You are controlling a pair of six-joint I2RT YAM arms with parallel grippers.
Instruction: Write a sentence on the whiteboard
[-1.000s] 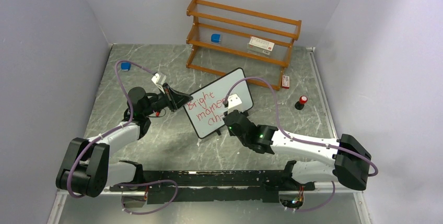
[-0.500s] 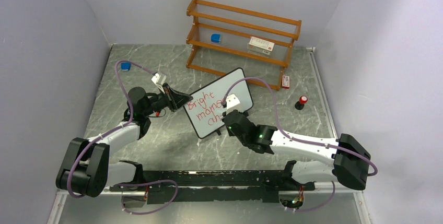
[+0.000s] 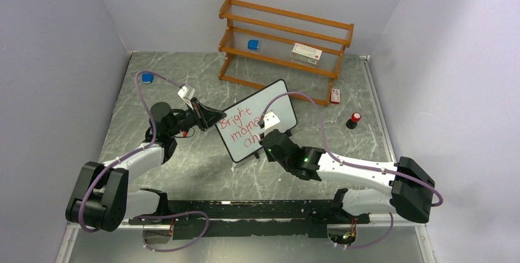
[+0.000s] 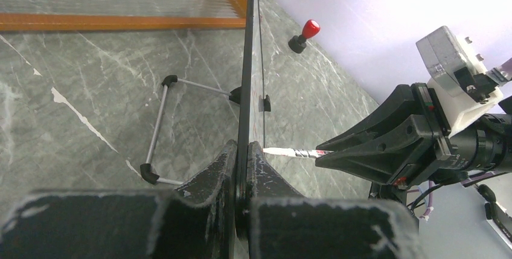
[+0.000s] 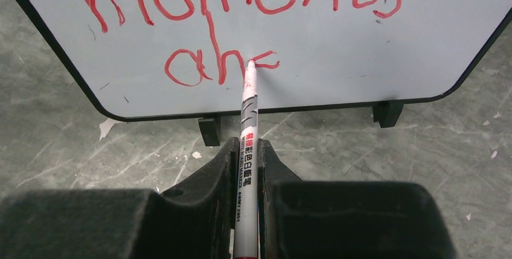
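Red-ink marker (image 5: 247, 126) gripped by right fingers (image 5: 205, 192), tip touching whiteboard (image 5: 362, 47), left fingers (image 4: 211, 180) clamped on whiteboard's edge

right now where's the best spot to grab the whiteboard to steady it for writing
The thin left edge of the whiteboard, approached edge-on from the left, one finger on each face, as the left gripper does. It stands propped on a wire stand, and this keeps the written face free for the marker.

Both arms stretched inward over the table, jaws closed.
Left gripper (image 4: 243, 149) and right gripper (image 5: 246, 145) face each other, fingers pinched tight.
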